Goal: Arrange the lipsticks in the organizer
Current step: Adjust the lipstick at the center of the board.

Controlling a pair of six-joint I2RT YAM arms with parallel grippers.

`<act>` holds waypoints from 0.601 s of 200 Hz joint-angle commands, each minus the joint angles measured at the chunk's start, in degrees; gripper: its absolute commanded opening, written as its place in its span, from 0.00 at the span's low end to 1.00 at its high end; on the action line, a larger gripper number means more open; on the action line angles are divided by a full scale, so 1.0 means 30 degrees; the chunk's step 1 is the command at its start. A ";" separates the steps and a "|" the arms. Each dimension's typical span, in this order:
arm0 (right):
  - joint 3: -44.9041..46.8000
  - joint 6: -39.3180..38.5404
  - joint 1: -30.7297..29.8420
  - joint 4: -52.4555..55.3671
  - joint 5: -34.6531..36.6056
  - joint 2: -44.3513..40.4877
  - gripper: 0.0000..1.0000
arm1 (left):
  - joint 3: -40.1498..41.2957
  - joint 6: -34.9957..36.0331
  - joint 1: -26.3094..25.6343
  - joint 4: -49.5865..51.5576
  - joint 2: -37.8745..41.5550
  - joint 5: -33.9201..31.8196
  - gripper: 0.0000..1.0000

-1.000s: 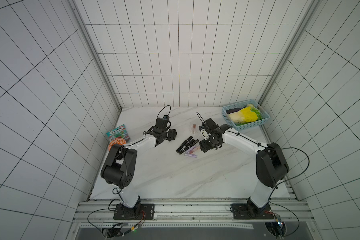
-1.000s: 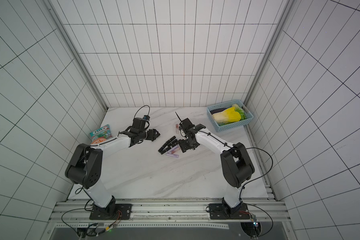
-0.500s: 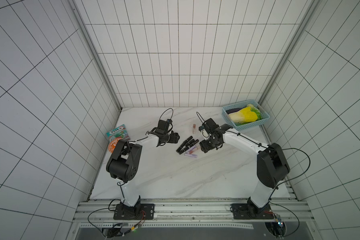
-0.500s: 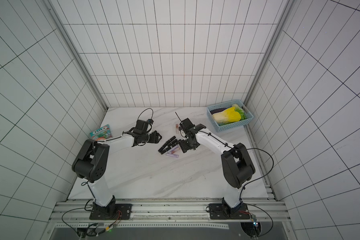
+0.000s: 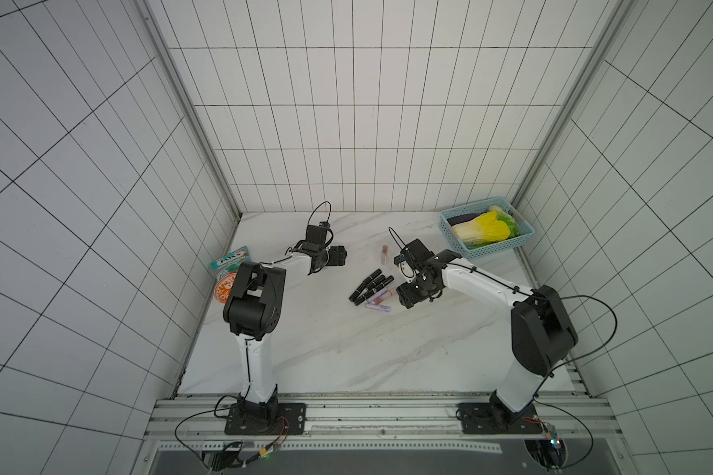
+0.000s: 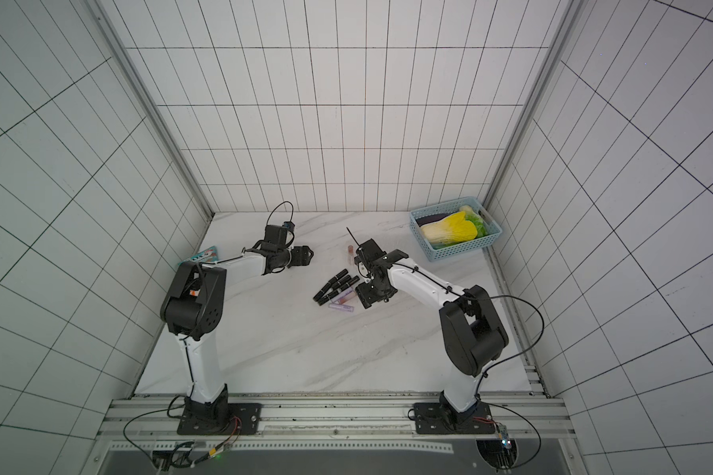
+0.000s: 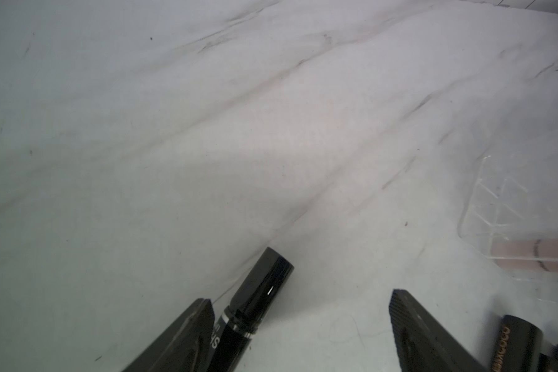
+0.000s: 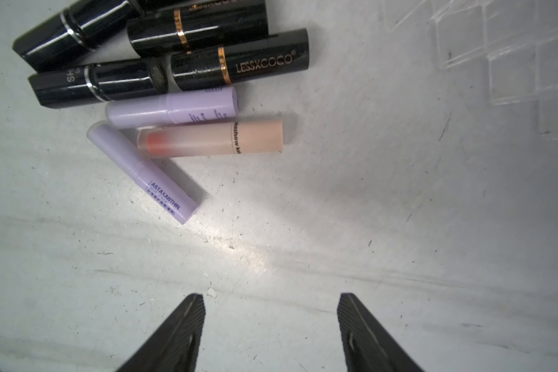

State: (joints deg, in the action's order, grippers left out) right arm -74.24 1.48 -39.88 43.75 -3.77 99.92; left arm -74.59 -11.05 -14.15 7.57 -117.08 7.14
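**Mid-counter, eight tubes lie loose with both grippers open beside them**

At the middle of the counter (image 5: 346, 349) the lipsticks (image 5: 370, 290) lie in a tight cluster: black tubes side by side, two lavender ones and a peach one on the near side. The organizer (image 8: 496, 54) stands just beyond them toward the far edge, clear and hard to make out. One pinkish tube (image 5: 384, 255) sits in it, and the other slots that show look empty.

The right gripper (image 5: 408, 297) hangs low just beside the cluster, on the side toward the right edge. Its jaws are spread with nothing between them. In the right wrist view the lavender tube (image 8: 145, 174) and the peach tube (image 8: 211, 138) lie ahead of the fingertips, apart from them.

The left gripper (image 7: 300, 296) is on the cluster's other side, also spread. A black lipstick (image 7: 258, 299) shows between its fingers, close against one and clear of the other. Whether it rests on the counter or leans on that finger cannot be told.

By my reading the task is at an early pick, with most of it left. The next move calls for bringing a gripper over one outer tube, closing across its width without nudging its neighbours, then standing it up over a free slot. The round tubes may roll, and the light organizer may shift if bumped.
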 commanded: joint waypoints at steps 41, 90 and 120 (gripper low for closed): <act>0.0310 -0.0250 -0.0594 0.0528 0.0378 -0.0603 0.69 | -0.1270 -0.0183 0.0301 0.0603 -0.1072 0.1349 0.84; 0.0171 -0.0140 -0.0623 0.0663 0.0841 -0.0841 0.69 | -0.1343 0.0079 -0.0233 0.0931 -0.1288 0.1122 0.84; 0.0108 -0.0170 -0.0639 0.0769 0.1006 -0.0849 0.69 | -0.1459 0.0138 -0.0307 0.1079 -0.1383 0.1078 0.84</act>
State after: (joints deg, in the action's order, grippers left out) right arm -74.24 1.08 -41.28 44.36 -2.17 99.04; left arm -77.36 -11.33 -14.81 10.52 -119.48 10.15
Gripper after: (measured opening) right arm 0.690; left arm 0.836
